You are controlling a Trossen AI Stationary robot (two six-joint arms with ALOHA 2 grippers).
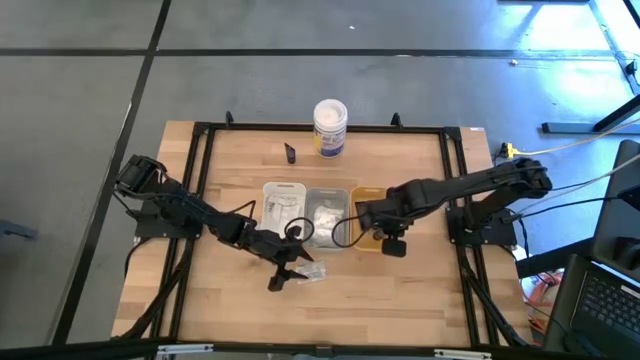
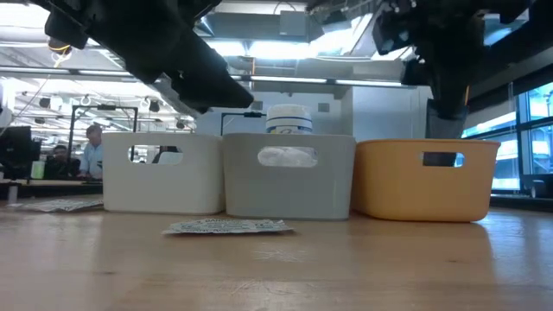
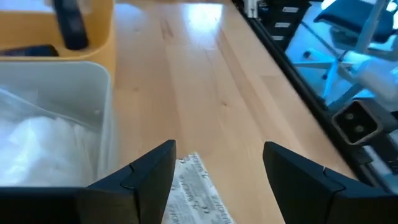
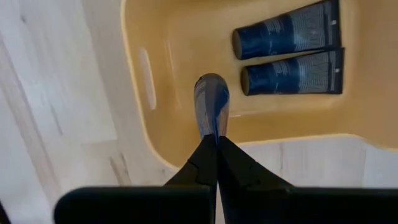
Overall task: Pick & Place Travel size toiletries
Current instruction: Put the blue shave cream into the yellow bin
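Left claw (image 3: 217,171) spread, sachet (image 3: 196,196) on table below fingers, beside grey tray (image 3: 102,93)

Orange tray (image 4: 180,56), dark blue tubes (image 4: 287,32)

Bright overhead lighting; window glare behind; near fingers (image 3: 149,180) blurred.

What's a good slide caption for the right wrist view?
Right gripper shut on a dark tube above the orange tray, two tubes already inside.
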